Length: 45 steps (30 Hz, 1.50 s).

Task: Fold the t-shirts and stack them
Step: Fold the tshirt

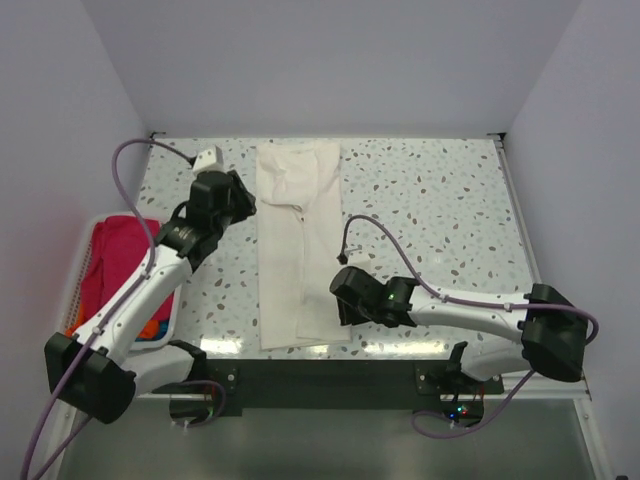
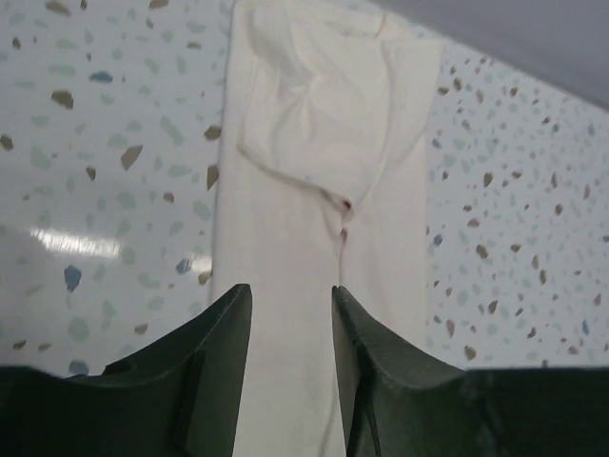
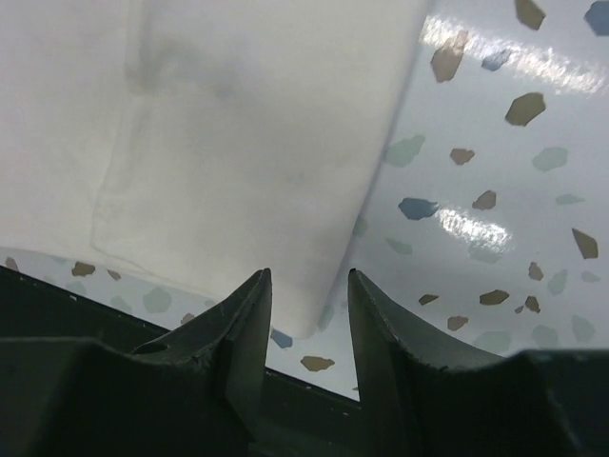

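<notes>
A cream t-shirt point(image 1: 300, 240) lies on the speckled table, folded lengthwise into a long strip that runs from the back to the front edge. My left gripper point(image 1: 248, 203) is open and empty at the strip's left edge near the collar end. In the left wrist view the left gripper point(image 2: 290, 297) stands over the shirt point(image 2: 324, 190). My right gripper point(image 1: 338, 298) is open and empty at the strip's near right corner. In the right wrist view the right gripper point(image 3: 306, 281) frames that corner of the shirt point(image 3: 247, 143).
A white basket point(image 1: 80, 262) at the left edge holds a red garment point(image 1: 122, 255) and something orange point(image 1: 155, 328). The table's dark front edge point(image 1: 330, 372) runs just below the shirt's near end. Walls close in the back and both sides.
</notes>
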Tool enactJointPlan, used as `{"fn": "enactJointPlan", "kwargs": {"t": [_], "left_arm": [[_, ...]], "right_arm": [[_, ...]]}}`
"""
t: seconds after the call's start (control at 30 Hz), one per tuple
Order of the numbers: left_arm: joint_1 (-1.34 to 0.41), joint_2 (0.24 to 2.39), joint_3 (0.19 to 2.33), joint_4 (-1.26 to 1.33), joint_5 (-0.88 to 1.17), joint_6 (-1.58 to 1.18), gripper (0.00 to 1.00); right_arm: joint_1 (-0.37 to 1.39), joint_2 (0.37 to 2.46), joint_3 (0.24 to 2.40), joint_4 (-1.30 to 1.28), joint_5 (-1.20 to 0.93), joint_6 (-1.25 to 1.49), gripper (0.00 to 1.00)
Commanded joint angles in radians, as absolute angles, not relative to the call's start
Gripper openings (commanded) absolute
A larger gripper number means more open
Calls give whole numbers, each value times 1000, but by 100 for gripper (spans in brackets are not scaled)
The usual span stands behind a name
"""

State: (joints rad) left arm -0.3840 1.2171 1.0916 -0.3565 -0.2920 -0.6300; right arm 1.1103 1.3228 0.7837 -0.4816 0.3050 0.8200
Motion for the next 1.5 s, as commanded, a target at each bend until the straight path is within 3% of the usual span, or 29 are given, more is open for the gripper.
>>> {"fn": "enactJointPlan", "kwargs": {"t": [0.0,0.23,0.3,0.67,1.2,1.43,1.47], "left_arm": [[-416,1137,867,-478,-305,-706,43],[-487,921,701,-627,-225,-729,40],[-586,930,718,-659,-245,-779,41],[-753,902,519,-704,-170,-1037,44],[-920,962,456,-686,-184,-1127,48],[-934,988,443,-680,-186,-1131,42],[-934,989,442,-680,-186,-1128,34]], "right_arm": [[1160,1344,821,-538,344,813,41],[1276,1407,909,-613,440,836,40],[1299,1451,931,-635,466,841,40],[1348,1557,945,-634,486,865,40],[1350,1554,868,-578,454,905,39],[1351,1525,838,-575,454,931,23],[1351,1520,836,-578,456,937,21]]}}
